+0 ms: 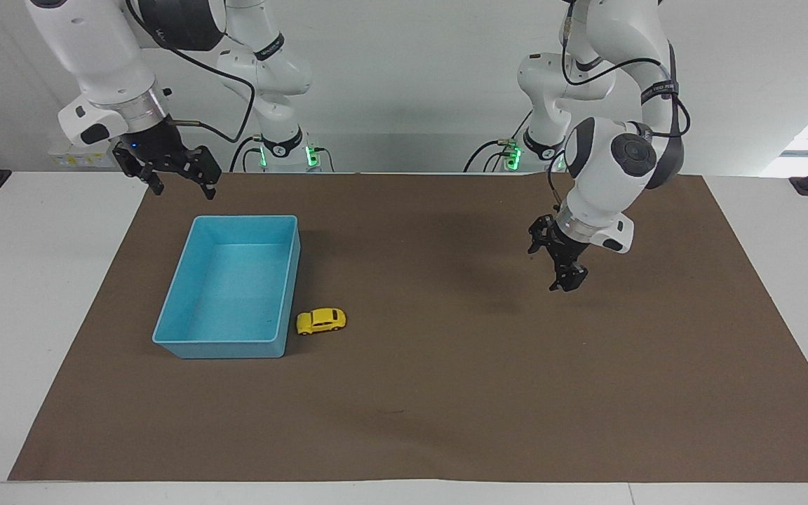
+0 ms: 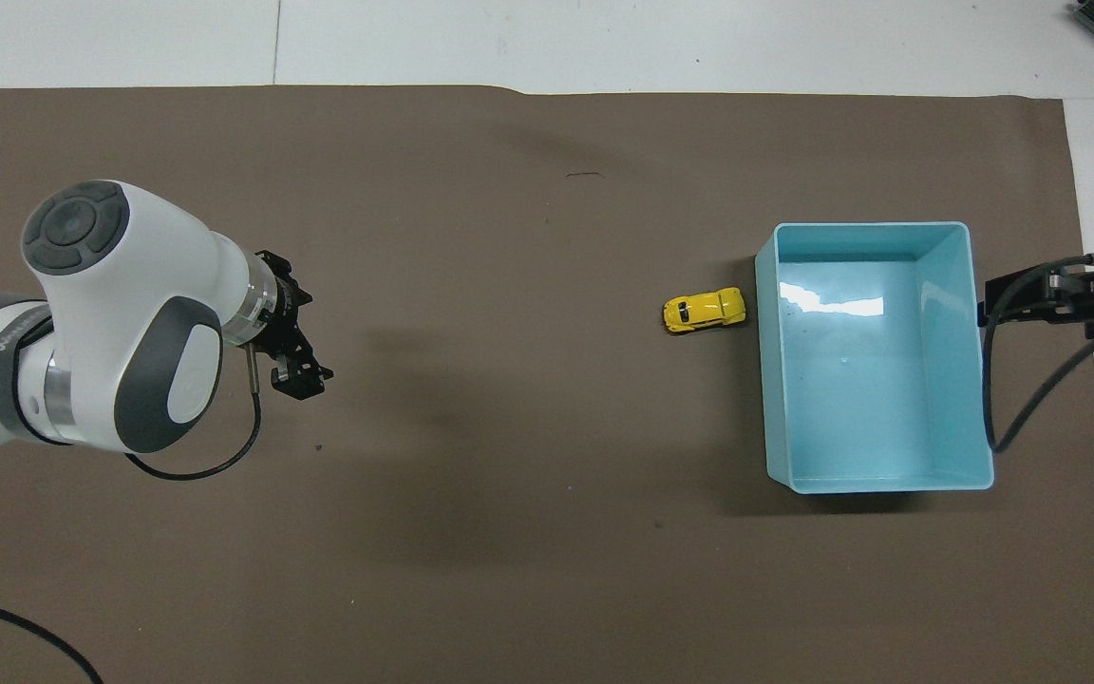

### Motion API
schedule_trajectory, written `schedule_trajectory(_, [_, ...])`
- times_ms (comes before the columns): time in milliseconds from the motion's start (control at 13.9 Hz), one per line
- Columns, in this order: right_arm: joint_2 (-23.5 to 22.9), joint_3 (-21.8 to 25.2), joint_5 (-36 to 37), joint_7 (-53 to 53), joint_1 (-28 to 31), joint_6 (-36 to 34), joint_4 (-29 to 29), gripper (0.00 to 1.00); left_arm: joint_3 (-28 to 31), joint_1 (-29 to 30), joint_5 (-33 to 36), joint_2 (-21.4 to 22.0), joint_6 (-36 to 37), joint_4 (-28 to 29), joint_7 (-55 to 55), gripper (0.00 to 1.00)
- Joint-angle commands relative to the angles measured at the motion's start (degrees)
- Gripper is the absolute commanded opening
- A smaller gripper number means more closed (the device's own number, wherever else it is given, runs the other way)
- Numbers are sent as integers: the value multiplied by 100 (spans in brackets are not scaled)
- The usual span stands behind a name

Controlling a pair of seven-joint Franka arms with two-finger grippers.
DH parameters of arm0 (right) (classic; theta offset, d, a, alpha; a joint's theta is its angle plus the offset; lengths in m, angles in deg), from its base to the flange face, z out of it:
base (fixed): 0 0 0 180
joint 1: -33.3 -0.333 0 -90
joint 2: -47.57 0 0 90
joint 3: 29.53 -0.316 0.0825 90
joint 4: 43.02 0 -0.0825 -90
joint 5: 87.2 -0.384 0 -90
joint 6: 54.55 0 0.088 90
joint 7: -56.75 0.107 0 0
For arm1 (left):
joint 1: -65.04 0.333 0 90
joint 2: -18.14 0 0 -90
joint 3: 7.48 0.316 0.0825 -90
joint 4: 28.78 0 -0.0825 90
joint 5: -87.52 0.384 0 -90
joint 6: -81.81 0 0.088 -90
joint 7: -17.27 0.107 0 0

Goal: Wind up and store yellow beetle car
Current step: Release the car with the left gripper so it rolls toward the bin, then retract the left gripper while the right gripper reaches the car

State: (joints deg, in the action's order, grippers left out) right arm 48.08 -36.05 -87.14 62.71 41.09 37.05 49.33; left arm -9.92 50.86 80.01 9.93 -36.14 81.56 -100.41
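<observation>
While upright, yellow beetle car points binward.

Blue bin on brown mat, white table.

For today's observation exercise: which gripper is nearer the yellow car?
The right gripper, above the bin's robot-side end; the left gripper hangs farther from the yellow car.
</observation>
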Motion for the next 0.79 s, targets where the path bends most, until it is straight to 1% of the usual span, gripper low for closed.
schedule_trajectory(0, [196, -59, -121, 44, 3, 375, 406, 100, -19, 125, 110, -23, 131, -266, 359, 100])
schedule_trajectory(144, [152, -86, -138, 421, -58, 533, 520, 100, -10, 196, 110, 108, 201, -381, 832, 100])
schedule_trajectory(360, [47, -86, -147, 1168, -278, 674, 643, 100, -1, 311, 101, 354, 324, -504, 1868, 100])
schedule_trajectory(575, [-24, -86, -156, 1836, -515, 1095, 932, 100, -1, 354, 101, 434, 579, -732, 3299, 100])
schedule_trajectory(719, [-41, -86, -156, 2311, -646, 1455, 1196, 100, -1, 460, 101, 574, 720, -750, 4048, 100])
